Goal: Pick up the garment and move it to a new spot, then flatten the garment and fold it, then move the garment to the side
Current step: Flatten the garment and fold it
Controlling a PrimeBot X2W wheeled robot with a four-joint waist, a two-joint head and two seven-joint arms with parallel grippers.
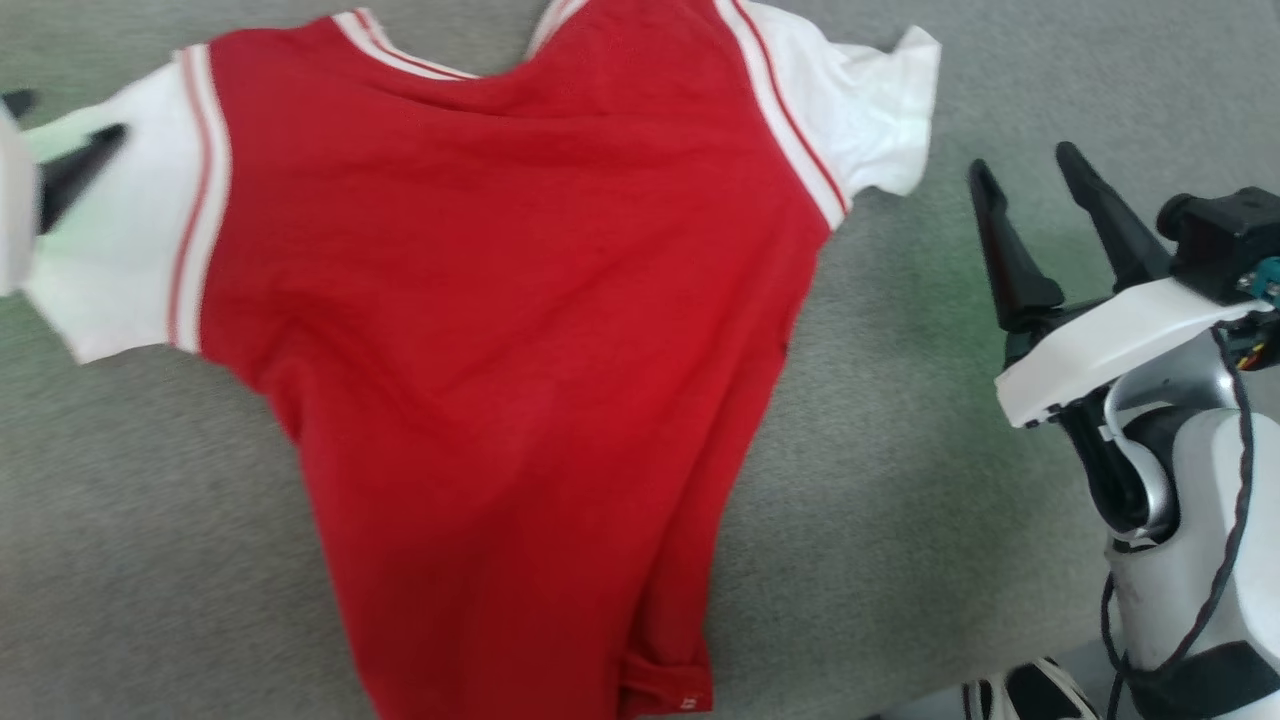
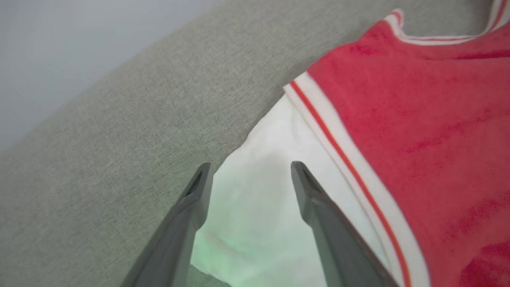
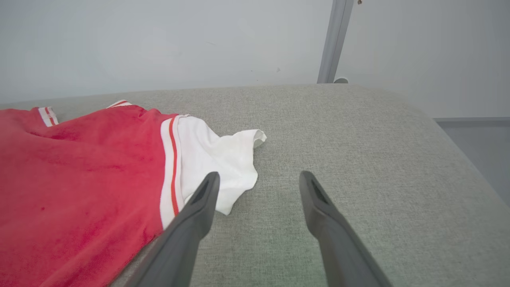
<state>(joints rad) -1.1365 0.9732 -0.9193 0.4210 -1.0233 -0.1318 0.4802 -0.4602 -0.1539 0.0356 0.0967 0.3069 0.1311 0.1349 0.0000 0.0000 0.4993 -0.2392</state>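
The garment (image 1: 520,300) is a red jersey with white sleeves and red-and-white striped trim, lying spread out with its plain side up on a grey padded surface (image 1: 900,480). Its hem points toward me. My left gripper (image 1: 65,115) is blurred at the far left edge, over the left sleeve. In the left wrist view this gripper (image 2: 251,165) is open, its fingers straddling the white sleeve (image 2: 259,207) beside the red body of the garment (image 2: 418,119). My right gripper (image 1: 1025,165) is open over bare surface, to the right of the right sleeve (image 3: 223,159). Nothing is between the fingers of the right gripper (image 3: 259,175), with the garment (image 3: 79,179) to its left.
The grey surface (image 3: 358,139) extends well beyond the right sleeve and drops off to the floor (image 3: 478,151) on the right. A pale wall and a grey upright post (image 3: 334,40) stand behind its far edge. My white right arm takes up the lower right.
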